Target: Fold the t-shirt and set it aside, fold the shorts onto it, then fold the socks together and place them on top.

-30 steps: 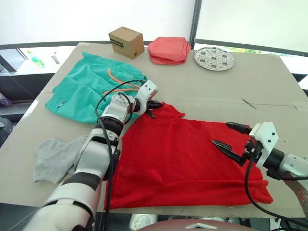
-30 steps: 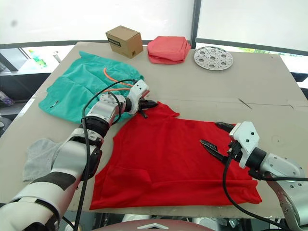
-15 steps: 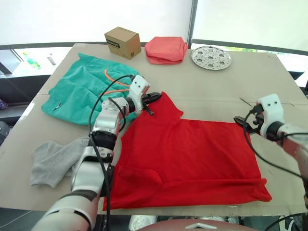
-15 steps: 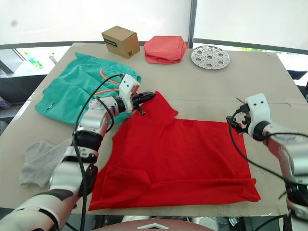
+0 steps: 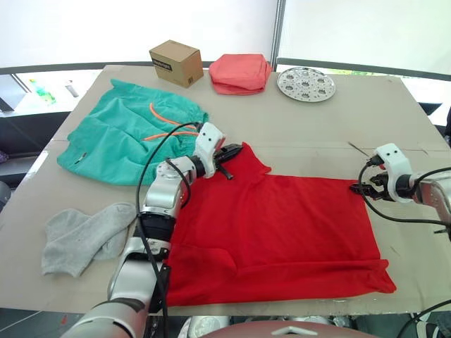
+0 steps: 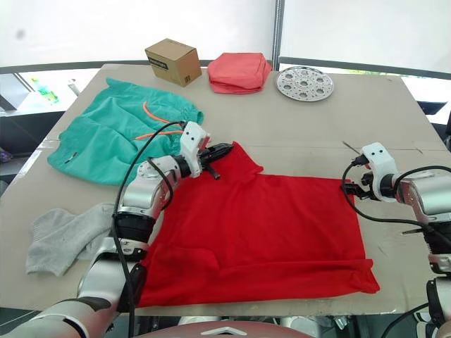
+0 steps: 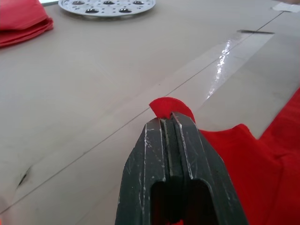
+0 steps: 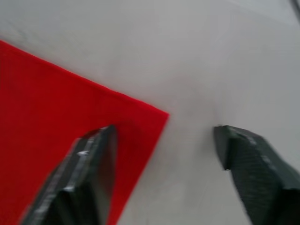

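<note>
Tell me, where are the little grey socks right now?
The socks lie on the table's near left side, beside the red t-shirt and in front of the teal shorts.

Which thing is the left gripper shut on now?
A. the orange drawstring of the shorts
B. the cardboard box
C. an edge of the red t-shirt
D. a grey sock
C: in the left wrist view the left gripper is closed with a bit of the t-shirt pinched at its tips.

Table (image 5: 303,134): tan, cardboard-covered top with taped seams. Behind its far edge: bright white windows, dark upright post (image 5: 280,32) between them.
</note>
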Robot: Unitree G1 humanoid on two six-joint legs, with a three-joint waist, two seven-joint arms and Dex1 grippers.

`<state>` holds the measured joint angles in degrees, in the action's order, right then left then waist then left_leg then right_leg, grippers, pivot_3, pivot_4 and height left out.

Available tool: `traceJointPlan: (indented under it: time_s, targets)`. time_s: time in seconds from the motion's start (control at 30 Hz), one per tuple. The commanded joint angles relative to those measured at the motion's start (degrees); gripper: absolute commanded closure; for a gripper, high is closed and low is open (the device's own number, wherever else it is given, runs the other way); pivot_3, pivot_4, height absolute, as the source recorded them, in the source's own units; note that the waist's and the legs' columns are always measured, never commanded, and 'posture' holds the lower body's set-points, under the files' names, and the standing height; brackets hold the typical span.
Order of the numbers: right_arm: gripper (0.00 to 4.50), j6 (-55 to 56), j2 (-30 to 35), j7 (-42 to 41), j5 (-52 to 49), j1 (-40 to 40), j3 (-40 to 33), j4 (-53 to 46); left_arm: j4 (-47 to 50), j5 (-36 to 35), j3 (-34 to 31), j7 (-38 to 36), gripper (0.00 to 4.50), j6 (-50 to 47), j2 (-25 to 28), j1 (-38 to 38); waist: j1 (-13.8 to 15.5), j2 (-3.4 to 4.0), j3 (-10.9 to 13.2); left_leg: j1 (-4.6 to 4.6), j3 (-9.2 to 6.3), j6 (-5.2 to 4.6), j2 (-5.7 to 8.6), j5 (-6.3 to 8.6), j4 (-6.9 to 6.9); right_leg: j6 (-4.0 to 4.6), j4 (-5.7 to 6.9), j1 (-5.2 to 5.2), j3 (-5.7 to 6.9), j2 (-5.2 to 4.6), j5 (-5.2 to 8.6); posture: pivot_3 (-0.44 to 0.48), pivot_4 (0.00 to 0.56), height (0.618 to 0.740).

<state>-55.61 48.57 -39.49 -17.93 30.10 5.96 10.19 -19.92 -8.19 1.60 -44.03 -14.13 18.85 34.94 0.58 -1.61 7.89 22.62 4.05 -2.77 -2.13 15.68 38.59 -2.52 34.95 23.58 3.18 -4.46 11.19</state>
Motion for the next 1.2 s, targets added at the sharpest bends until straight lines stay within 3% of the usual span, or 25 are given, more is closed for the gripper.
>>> traceJointPlan:
  time_s: [0.03, 0.13, 0.17, 0.33, 0.47, 0.73, 1.0, 1.2]
  targets:
    - [3.00, 4.7, -0.4, -2.3, 3.4, 0.6, 2.9, 2.1, 2.4, -0.9, -1.1, 0.5, 4.50, 1.1, 0.8, 0.1, 0.0, -0.01, 0.0, 0.00, 0.00, 0.00, 0.00, 0.00, 0.00, 0.00, 0.00, 0.00, 0.00, 0.00, 0.00, 0.000, 0.150, 0.740]
    - [4.37, 5.8, -0.1, -4.5, 4.6, 0.7, 4.2, 3.0, 1.1, -1.0, -1.6, 0.5, 4.50, 2.0, 1.4, 0.4, 0.0, -0.04, 0.0, 0.00, 0.00, 0.00, -0.01, 0.00, 0.05, -0.03, 0.00, -0.02, 0.00, 0.00, -0.02, 0.000, 0.150, 0.740]
    - [4.45, 6.2, 0.1, -5.0, 4.9, 0.6, 4.4, 3.0, 0.7, -1.1, -1.8, 0.4, 4.50, 2.2, 1.6, 0.5, 0.0, -0.06, 0.0, 0.00, 0.01, 0.00, -0.01, 0.00, 0.06, -0.04, 0.00, -0.02, 0.00, -0.01, -0.03, 0.000, 0.150, 0.740]
    - [4.45, 11.4, 1.5, -5.8, 5.9, -1.9, 1.2, -1.0, -2.0, -1.4, -2.5, -1.9, 4.50, 5.3, 3.8, 1.8, 0.2, -0.06, 0.0, 0.00, 0.00, 0.01, -0.02, 0.00, 0.09, -0.06, 0.00, -0.03, 0.01, -0.01, -0.04, 0.000, 0.150, 0.740]
    - [4.45, 23.5, 4.1, -4.8, 8.1, -7.9, -3.4, -8.2, -5.0, -1.8, -3.4, -5.7, 4.50, 9.6, 7.6, 3.1, 0.3, 0.01, 0.0, 0.09, 0.01, 0.03, -0.01, -0.01, 0.08, -0.05, -0.02, 0.00, 0.08, -0.02, -0.04, 0.000, 0.150, 0.740]
    - [4.45, 30.3, 4.5, -4.7, 7.2, -15.2, -11.7, -18.4, -2.1, -4.8, -4.4, -12.3, 4.50, 13.0, 10.2, 4.1, 0.2, 0.06, 0.0, 0.06, 0.03, 0.07, -0.02, -0.04, 0.07, -0.08, -0.04, -0.01, 0.05, -0.02, -0.03, 0.000, 0.150, 0.740]
    - [4.45, 40.4, 5.5, -4.6, 11.4, -20.4, -14.2, -20.2, -3.1, -1.6, -4.3, -12.5, 4.50, 29.9, 11.8, 5.2, 0.2, 0.05, 0.0, 0.07, 0.06, 0.08, -0.01, -0.05, 0.07, -0.07, -0.04, -0.01, 0.04, -0.03, -0.03, 0.000, 0.150, 0.740]
    - [4.45, 49.2, 5.1, -2.2, 14.7, -25.2, -16.8, -16.6, -7.5, 1.6, -3.1, -15.3, 4.50, 51.4, 15.8, 3.0, 0.2, 0.07, 0.0, 0.05, 0.20, 0.10, -0.02, -0.06, 0.06, -0.06, -0.05, -0.01, 0.04, -0.01, -0.03, 0.000, 0.150, 0.740]
